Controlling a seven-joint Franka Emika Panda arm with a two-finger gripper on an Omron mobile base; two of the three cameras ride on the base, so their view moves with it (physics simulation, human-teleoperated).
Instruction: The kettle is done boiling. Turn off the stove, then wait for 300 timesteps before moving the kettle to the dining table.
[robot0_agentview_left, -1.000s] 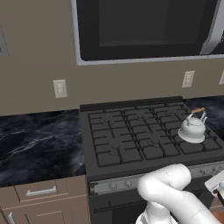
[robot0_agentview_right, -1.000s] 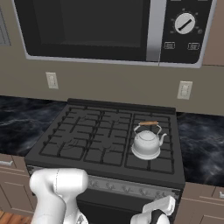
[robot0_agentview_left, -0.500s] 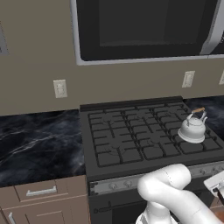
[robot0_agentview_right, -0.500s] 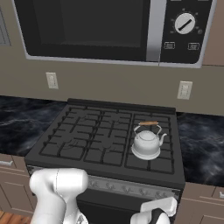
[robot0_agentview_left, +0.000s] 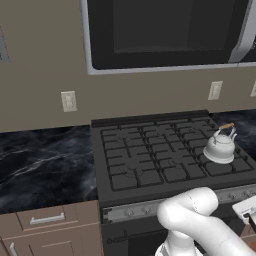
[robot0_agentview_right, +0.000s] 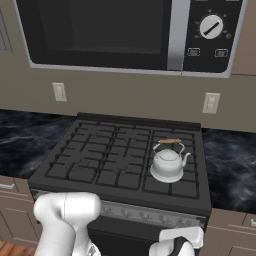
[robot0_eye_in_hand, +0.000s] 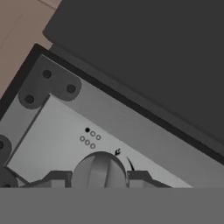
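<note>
Sitting on the stove's (robot0_agentview_right: 100, 165) front right grate, the kettle (robot0_agentview_right: 167, 162) stands upright while the gripper (robot0_eye_in_hand: 99, 177) clasps a knob (robot0_eye_in_hand: 99, 169) on the front strip.

A black microwave (robot0_agentview_right: 105, 32) hangs at the top, on a taupe wall (robot0_agentview_left: 45, 65) with white outlets (robot0_agentview_left: 68, 101); black marble counter (robot0_agentview_left: 42, 167) at left.

I see a silver-white kettle (robot0_agentview_right: 168, 164) with a tan piece on its handle, on the black stove (robot0_agentview_right: 115, 160) with black grates and a silver front strip. The bench (robot0_agentview_left: 45, 167) is black marble with pale veins, over brown drawers (robot0_agentview_left: 47, 220). The wall is taupe with cream outlets (robot0_agentview_left: 68, 101). The microwave (robot0_agentview_right: 130, 32) is black and silver.
</note>
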